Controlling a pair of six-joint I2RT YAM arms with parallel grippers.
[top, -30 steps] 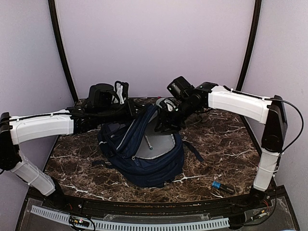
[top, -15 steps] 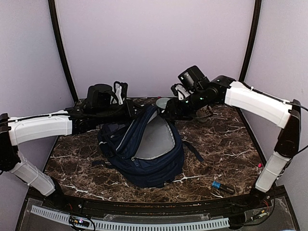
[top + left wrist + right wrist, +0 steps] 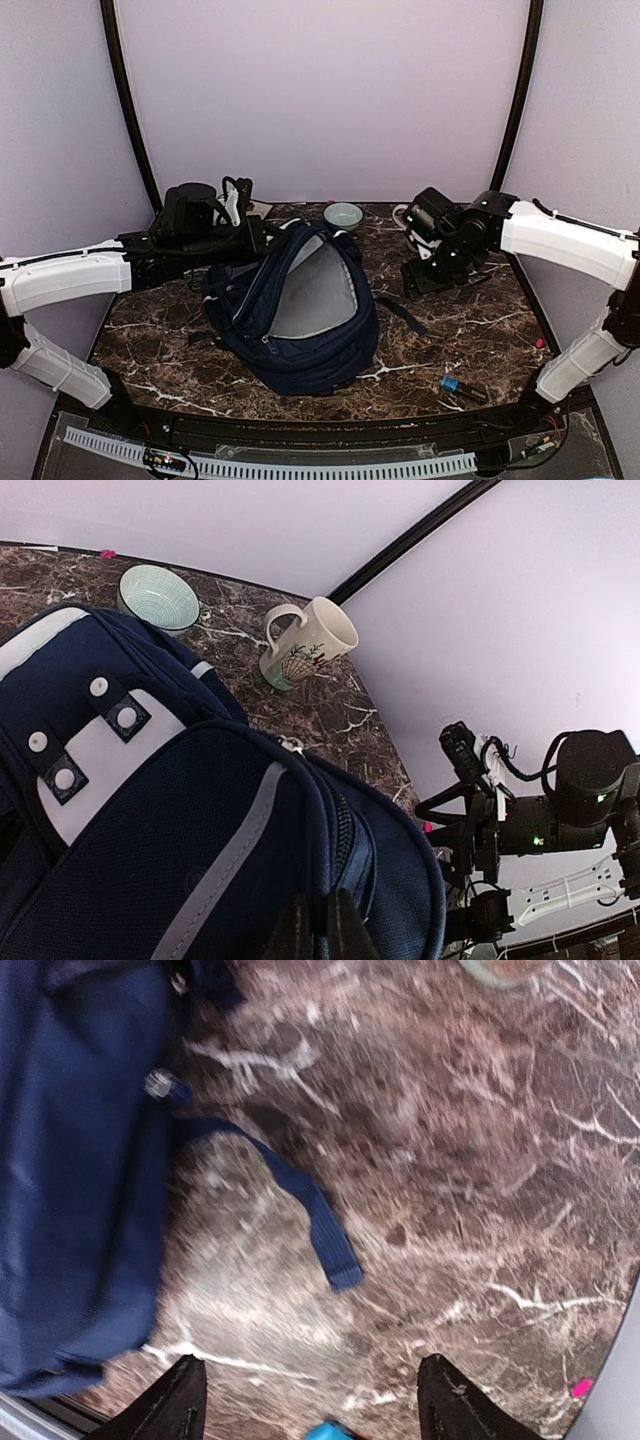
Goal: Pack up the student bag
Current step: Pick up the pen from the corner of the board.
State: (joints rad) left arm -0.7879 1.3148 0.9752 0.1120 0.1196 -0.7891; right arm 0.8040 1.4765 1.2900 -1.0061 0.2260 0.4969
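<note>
Left end effector (image 3: 318,925) pinches the rim of the open backpack (image 3: 300,310) with narrow jaws, while the right end effector (image 3: 315,1400) hangs wide over the counter (image 3: 460,320) right of it.

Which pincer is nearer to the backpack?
Left. The left pincer grips the raised edge of the backpack; the right pincer hangs open over the table, to its right.
</note>
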